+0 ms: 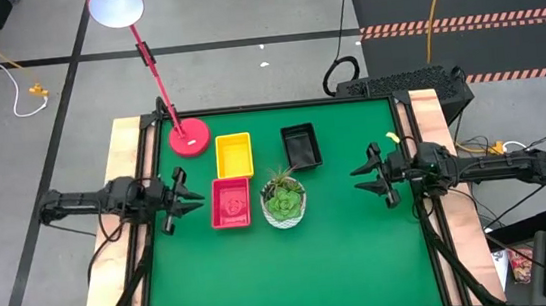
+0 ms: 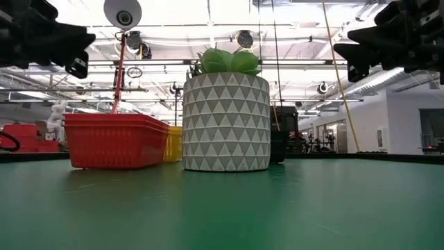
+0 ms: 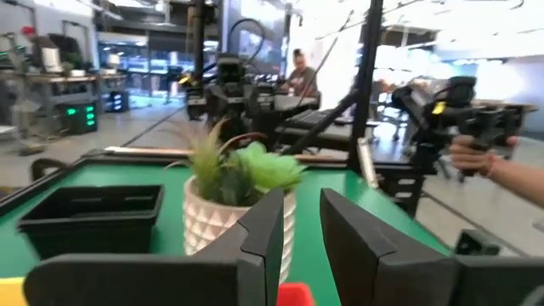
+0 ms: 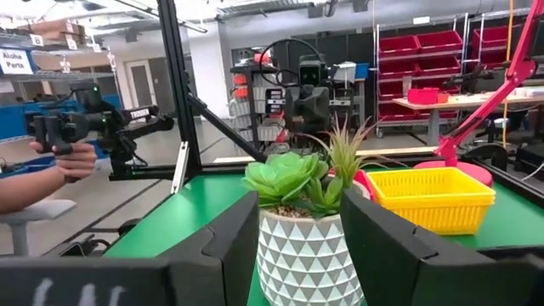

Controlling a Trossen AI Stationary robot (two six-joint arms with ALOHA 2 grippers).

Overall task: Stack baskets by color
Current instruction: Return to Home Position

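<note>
High view: we see both arms drawn back to the table's side edges, each held level and pointing inward. The left gripper [image 1: 195, 195] hangs over the green table [image 1: 344, 267] near its left edge, just beside the red baskets [image 1: 231, 202]. Its fingers are parted and hold nothing. The right gripper [image 1: 359, 178] sits opposite near the right edge, well apart from every basket, its fingers also spread and empty. In the wrist views we look straight through each gap, the right one wider than the left.

The baskets lie in three groups around the plant pot [image 1: 284, 200]. The red ones touch or nearly touch the pot on its left. The yellow baskets [image 1: 234, 155] sit just behind the red, beside the round red lamp base [image 1: 189, 138]. The black baskets [image 1: 300, 145] rest behind the pot and to its right, apart from the yellow. In the low view the red group shows layered rims, so we take it as nested, but we cannot count the baskets in any group.

Beyond the table, both wrist views show a person's hand [image 4: 72, 161] gripping a dark handle.
</note>
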